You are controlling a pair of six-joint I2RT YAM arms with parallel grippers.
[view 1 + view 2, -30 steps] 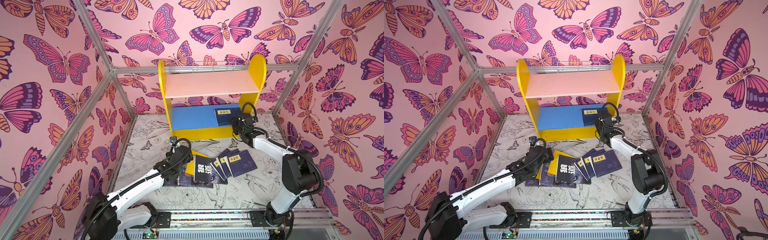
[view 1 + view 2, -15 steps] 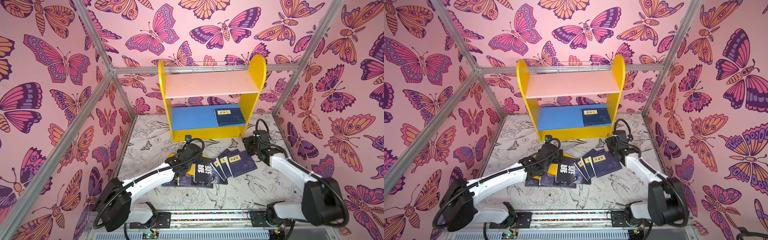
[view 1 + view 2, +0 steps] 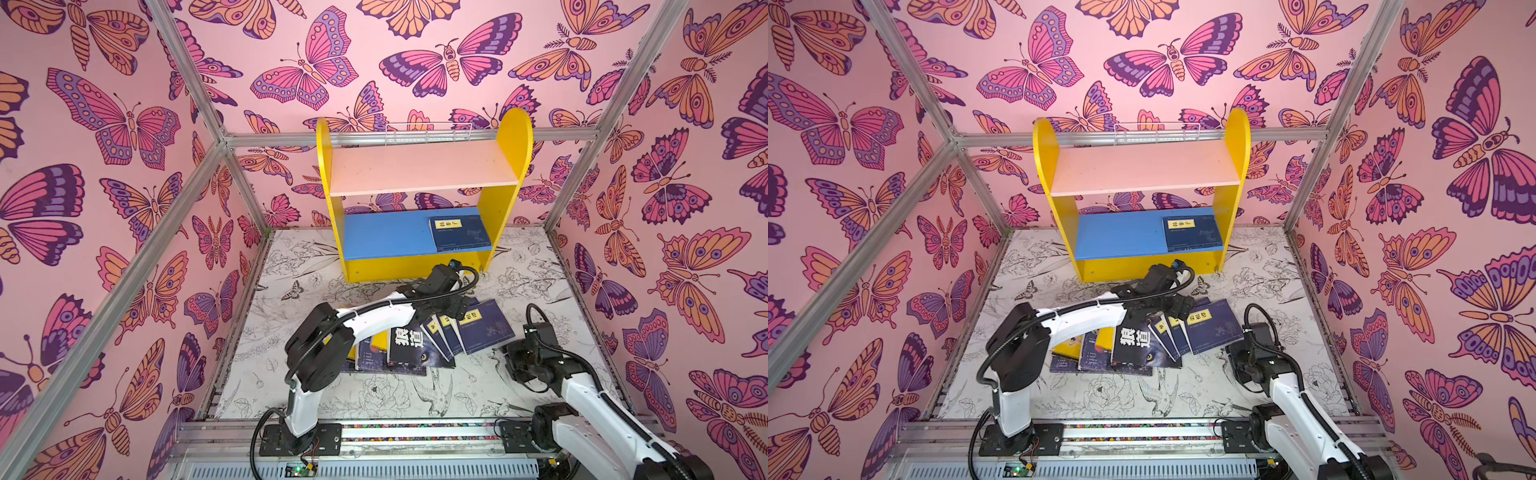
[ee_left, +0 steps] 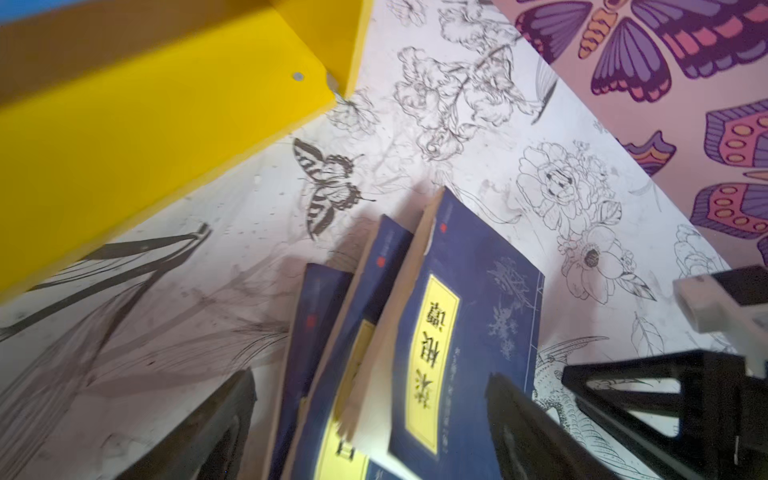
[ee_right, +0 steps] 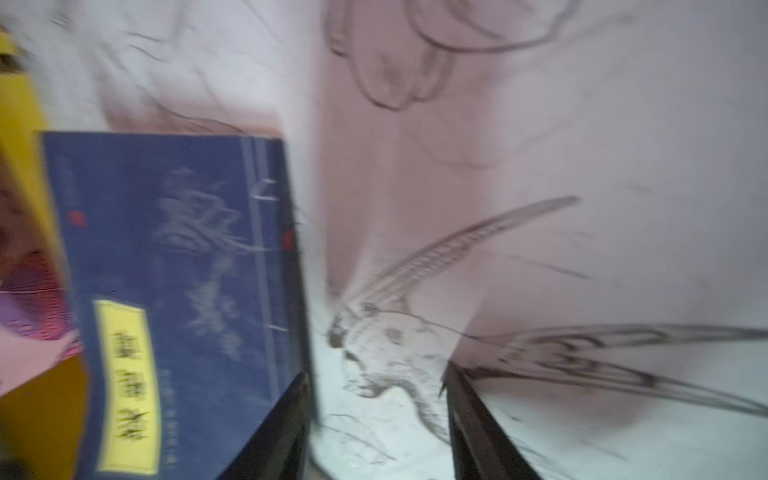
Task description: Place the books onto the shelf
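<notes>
Yellow-sided shelf (image 3: 505, 195) stands at the far middle of the surface (image 3: 395, 395); one navy book (image 3: 459, 233) lies flat at the right end of its blue lower board (image 3: 386, 237). More books (image 3: 486, 332) lie fanned on the surface just in front. Over the fan's far edge hangs the left claw (image 4: 370, 386), jaws wide, gripping nothing. Low and right of the books, the right claw (image 5: 376, 380) is partly spread and empty.
</notes>
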